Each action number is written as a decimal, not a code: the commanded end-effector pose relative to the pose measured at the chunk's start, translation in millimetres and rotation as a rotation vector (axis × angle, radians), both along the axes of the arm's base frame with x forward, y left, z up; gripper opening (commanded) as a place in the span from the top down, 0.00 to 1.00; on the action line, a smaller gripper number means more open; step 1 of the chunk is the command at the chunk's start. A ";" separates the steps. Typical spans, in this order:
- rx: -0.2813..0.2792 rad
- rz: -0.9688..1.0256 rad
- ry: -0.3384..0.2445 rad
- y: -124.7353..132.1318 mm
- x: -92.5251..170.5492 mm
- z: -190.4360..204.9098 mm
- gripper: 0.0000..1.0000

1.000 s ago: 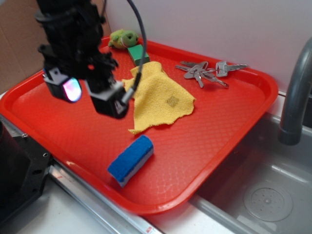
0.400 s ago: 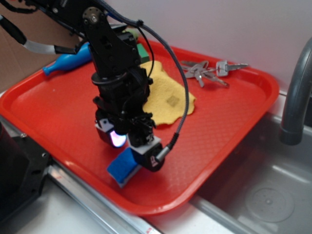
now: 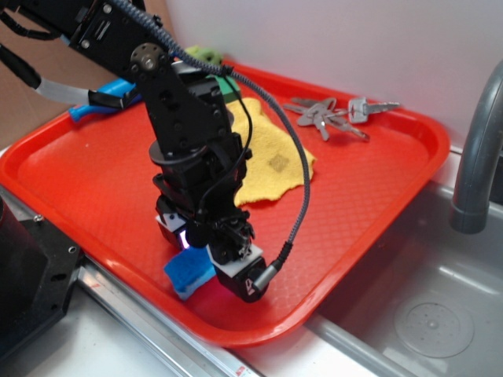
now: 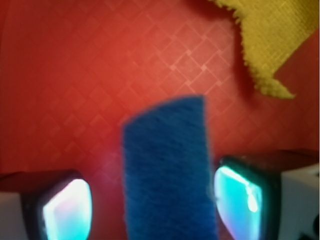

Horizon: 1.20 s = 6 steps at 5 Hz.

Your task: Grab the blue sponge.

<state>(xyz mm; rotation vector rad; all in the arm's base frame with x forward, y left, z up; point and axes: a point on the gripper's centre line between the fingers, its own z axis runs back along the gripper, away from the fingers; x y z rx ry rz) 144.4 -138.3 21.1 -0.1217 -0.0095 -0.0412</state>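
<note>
The blue sponge (image 3: 187, 272) lies on the red tray (image 3: 369, 196) near its front edge, mostly hidden under my arm. My gripper (image 3: 206, 255) is lowered over it, jaws open and straddling it. In the wrist view the sponge (image 4: 170, 170) runs lengthwise between my two lit fingers. There is a gap of tray on the left side, and the right finger (image 4: 237, 202) is very close to the sponge's edge. My gripper (image 4: 152, 205) has not closed on it.
A yellow cloth (image 3: 271, 161) lies just behind my arm; its corner shows in the wrist view (image 4: 270, 40). Keys (image 3: 330, 116) lie at the tray's back. A blue bottle toy (image 3: 102, 98) and a green toy (image 3: 206, 56) are at the back left. A sink (image 3: 424, 314) and a faucet (image 3: 475, 149) are at the right.
My arm has swung from high over the tray's left down onto the sponge. In the last half second it sank lower, so the fingers now straddle the sponge.
</note>
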 end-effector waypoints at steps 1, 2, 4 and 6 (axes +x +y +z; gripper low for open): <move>0.121 0.035 -0.010 13.5 3.4 2.3 1.00; 0.086 0.194 -0.107 63.9 18.0 36.3 1.00; 0.132 0.533 -0.068 166.4 43.5 136.4 1.00; 0.120 0.516 -0.124 192.7 53.3 167.7 1.00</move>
